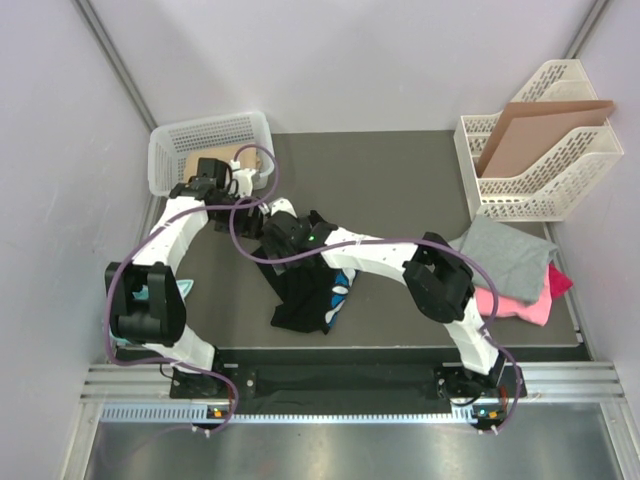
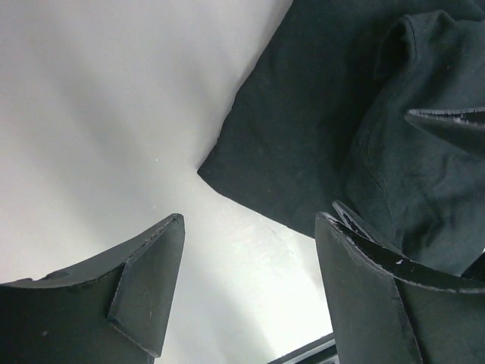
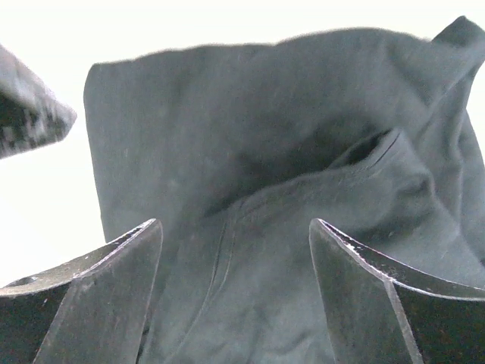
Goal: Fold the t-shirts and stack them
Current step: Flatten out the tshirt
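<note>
The black t-shirt [image 1: 305, 290] lies crumpled mid-table, its white-and-blue logo showing. My left gripper [image 1: 250, 215] stands open at its far left corner; in the left wrist view the left gripper [image 2: 250, 220] has bare table between its fingers and the black t-shirt [image 2: 326, 129] just beyond. My right gripper [image 1: 282, 230] hangs over the shirt's far end. In the right wrist view the right gripper [image 3: 235, 224] is open, with a fold of the black t-shirt [image 3: 258, 182] lying between the fingers. The grey t-shirt [image 1: 505, 255] lies on the pink one [image 1: 525, 305] at the right.
A white basket [image 1: 165, 160] with a brown item stands at the back left, close behind the left wrist. A white file rack [image 1: 545, 185] holding a brown cardboard sheet [image 1: 545, 125] stands at the back right. The two grippers are almost touching.
</note>
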You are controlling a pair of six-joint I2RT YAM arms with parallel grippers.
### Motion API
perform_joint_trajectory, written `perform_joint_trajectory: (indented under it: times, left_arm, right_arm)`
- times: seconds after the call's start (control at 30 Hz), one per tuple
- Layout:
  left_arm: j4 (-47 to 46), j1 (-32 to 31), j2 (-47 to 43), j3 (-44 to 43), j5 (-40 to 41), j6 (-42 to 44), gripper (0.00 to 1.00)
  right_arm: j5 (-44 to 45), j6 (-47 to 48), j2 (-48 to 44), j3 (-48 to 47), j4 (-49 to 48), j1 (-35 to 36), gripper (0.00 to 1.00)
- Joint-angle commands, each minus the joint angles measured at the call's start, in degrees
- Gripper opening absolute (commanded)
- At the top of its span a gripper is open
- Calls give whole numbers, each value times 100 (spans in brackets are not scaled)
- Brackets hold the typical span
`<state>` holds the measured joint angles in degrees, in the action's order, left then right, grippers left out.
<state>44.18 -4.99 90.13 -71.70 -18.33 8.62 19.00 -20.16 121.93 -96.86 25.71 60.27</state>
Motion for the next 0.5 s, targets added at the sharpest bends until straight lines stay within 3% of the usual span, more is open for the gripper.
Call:
perform_joint_trajectory:
  times: [0.0,0.17,0.27,0.47]
  left_arm:
    - [-209,25,-154,-72,-4,-62,74]
    - [-191,34,-232,-160,57,-106,74]
    - [-191,51,-320,-151,84,-115,74]
    - [-208,86,-434,-151,233,-106,74]
  right_arm:
    - [-64,-93,6,-202,311,151,78]
    - [-64,-216,59,44,320,152,74]
    - [-37,-234,147,36,373,152,66]
    - [340,-330,-28,35,671,82,13]
